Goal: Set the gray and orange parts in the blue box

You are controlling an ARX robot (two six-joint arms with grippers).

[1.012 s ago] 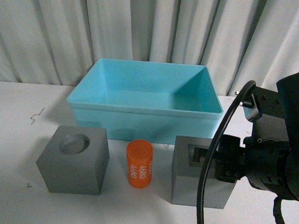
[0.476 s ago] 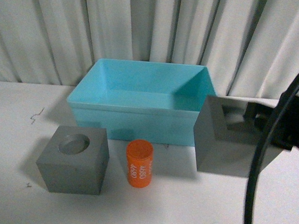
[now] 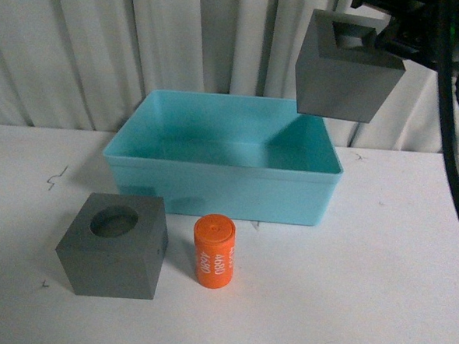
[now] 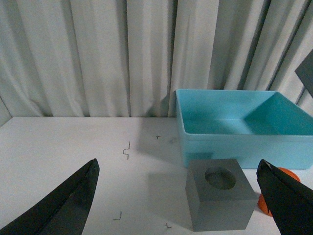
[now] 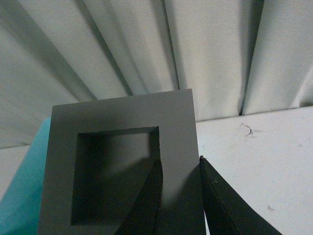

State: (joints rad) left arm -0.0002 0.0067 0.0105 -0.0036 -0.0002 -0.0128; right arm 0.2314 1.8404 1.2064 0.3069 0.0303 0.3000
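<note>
Since the earlier pictures the rectangular-recess cube (image 3: pixel 343 70) has risen from beside the blue box (image 3: pixel 222 168) to above its right rear corner.

Front: cube hangs from the right gripper (image 3: pixel 375 29). Round-recess cube (image 3: pixel 114 247) and orange cylinder (image 3: pixel 214 251), marked "4680", sit on the counter (image 3: pixel 378 290) well below those jaws.

Left wrist: left gripper (image 4: pixel 178 164) jaws wide open, empty. Round-recess cube (image 4: pixel 220 198) lies ahead between them.

Right wrist: jaws pinch one cube wall, one finger (image 5: pixel 146 196) inside the recess.

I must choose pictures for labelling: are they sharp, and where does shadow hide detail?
Front view: sharp, evenly lit, soft shadows around the resting cube. Left wrist view: sharp, but the left gripper is a dark silhouette. Right wrist view: the lifted cube has a dark hollow.
</note>
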